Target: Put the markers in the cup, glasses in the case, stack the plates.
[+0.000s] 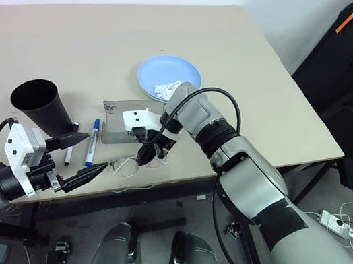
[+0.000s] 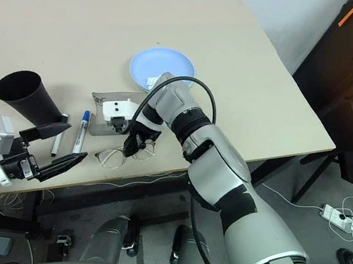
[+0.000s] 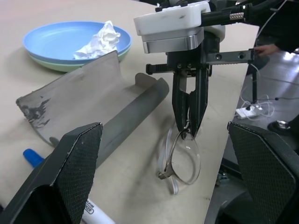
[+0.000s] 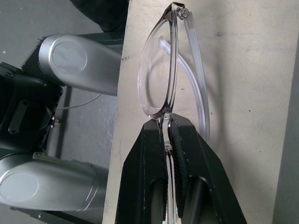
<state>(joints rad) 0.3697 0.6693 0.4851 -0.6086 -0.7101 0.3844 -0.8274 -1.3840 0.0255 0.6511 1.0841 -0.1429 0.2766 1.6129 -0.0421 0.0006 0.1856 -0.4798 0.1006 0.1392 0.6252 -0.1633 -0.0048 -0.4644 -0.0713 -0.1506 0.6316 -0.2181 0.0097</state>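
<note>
Right gripper (image 3: 189, 126) points down near the table's (image 1: 254, 77) near edge, fingers pinched together on the frame of the glasses (image 3: 182, 161). The glasses rest on the tabletop close to the near edge, just in front of the case (image 1: 118, 122).

Case lies open, grey, its lid up, between the glasses and the plates. Blue plate (image 1: 160, 71) sits stacked on the green plate (image 3: 56, 66), just beyond the case toward the far side; a crumpled white tissue (image 3: 99, 41) lies in the blue plate.

Blue-capped marker (image 1: 93, 141) lies flat just left of the case. Black-capped marker (image 1: 71, 143) lies just left of that one, beside the base of the cup (image 1: 42, 107). Cup is black and upright, its mouth facing up.

Left gripper (image 1: 78, 159) hangs at the near left, off the table's near edge, fingers spread wide apart, nothing between them, pointing right toward the glasses.
</note>
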